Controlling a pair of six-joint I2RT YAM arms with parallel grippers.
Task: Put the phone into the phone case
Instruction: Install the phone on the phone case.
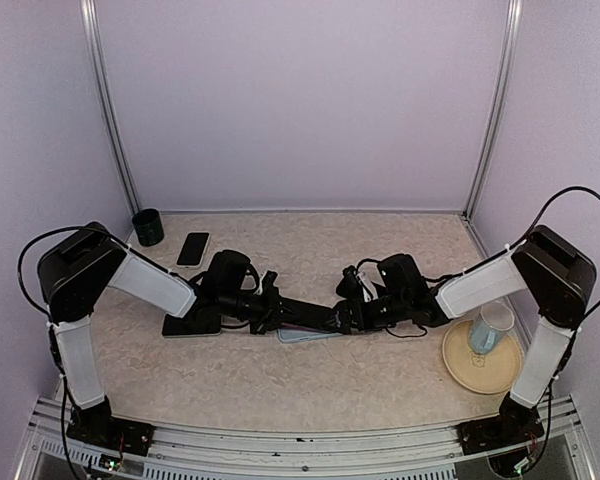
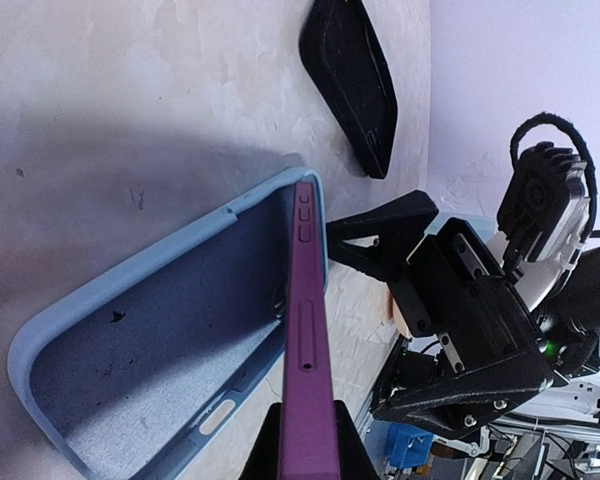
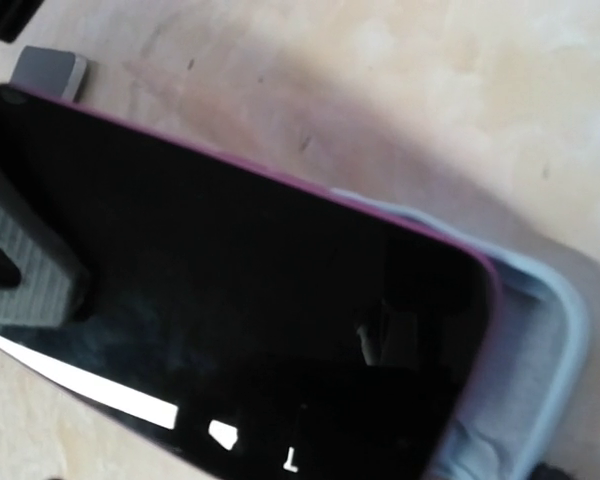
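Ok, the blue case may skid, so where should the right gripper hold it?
Probably the blue case by its short end wall, pinched over the rim from the right gripper's side: it stands exposed; the left gripper holds the phone at the other end.

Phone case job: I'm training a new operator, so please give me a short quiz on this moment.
1. True or false: the phone lies flat inside the phone case.
2. The left gripper is: A open; B shut on the phone; C out of view.
3. Fill in: the mug stands on a ____.
Key: 1 false, it is held on edge; 2 B; 3 plate.
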